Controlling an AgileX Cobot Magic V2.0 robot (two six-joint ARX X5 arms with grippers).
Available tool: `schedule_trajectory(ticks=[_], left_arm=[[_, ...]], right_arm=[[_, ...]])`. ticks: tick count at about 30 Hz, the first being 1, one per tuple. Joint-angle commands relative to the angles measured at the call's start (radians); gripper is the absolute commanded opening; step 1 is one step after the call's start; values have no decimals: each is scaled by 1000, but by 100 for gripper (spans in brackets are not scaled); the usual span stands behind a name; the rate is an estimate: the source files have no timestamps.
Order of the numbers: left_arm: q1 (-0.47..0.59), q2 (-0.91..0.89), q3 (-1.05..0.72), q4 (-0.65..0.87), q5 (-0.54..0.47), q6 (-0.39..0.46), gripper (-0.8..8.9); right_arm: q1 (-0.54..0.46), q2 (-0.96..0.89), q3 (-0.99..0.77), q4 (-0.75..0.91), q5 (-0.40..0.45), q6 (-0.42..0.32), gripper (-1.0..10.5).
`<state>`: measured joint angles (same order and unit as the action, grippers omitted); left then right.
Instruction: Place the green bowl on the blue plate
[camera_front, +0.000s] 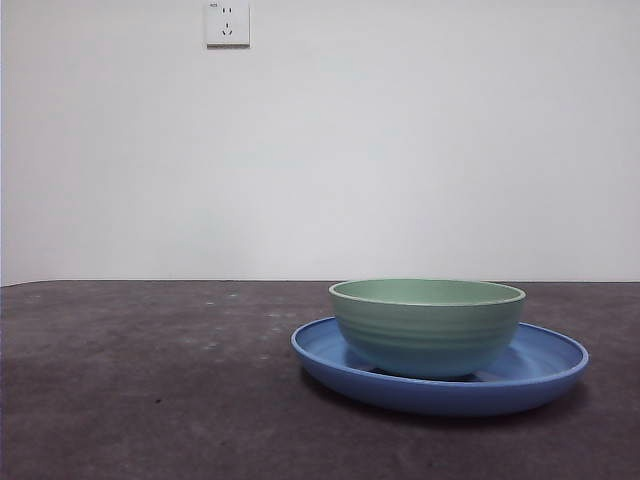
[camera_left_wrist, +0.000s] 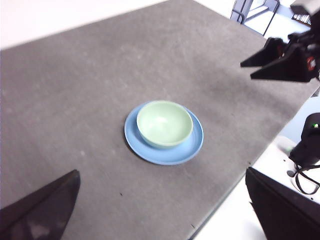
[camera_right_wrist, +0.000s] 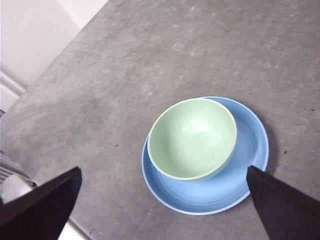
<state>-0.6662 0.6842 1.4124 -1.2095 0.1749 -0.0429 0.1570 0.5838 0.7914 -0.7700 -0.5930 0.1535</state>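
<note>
The green bowl (camera_front: 427, 325) stands upright inside the blue plate (camera_front: 545, 368) on the right part of the table, a little off the plate's centre. The left wrist view shows the bowl (camera_left_wrist: 164, 123) on the plate (camera_left_wrist: 172, 154) from high up, with my left gripper (camera_left_wrist: 162, 170) open, empty and well above the table. The right wrist view shows the bowl (camera_right_wrist: 192, 138) on the plate (camera_right_wrist: 252, 150) below my right gripper (camera_right_wrist: 163, 169), which is open and empty. The right gripper (camera_left_wrist: 247, 71) also shows in the left wrist view, raised off to one side of the plate. No arm shows in the front view.
The dark grey table top (camera_front: 150, 380) runs back to a white wall with a socket (camera_front: 227, 22). In the left wrist view the table's edge (camera_left_wrist: 235, 185) lies near the plate, with a robot base and cables (camera_left_wrist: 306, 150) beyond it.
</note>
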Motion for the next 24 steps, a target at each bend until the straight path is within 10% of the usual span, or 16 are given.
schedule_trajectory(ticks=[1, 24], left_arm=[[-8, -34, -60, 42, 3, -56, 532], [-8, -144, -380, 264, 9, -123, 531]], right_arm=[[5, 2, 19, 6, -19, -4, 605], [4, 65, 19, -18, -17, 69, 605]])
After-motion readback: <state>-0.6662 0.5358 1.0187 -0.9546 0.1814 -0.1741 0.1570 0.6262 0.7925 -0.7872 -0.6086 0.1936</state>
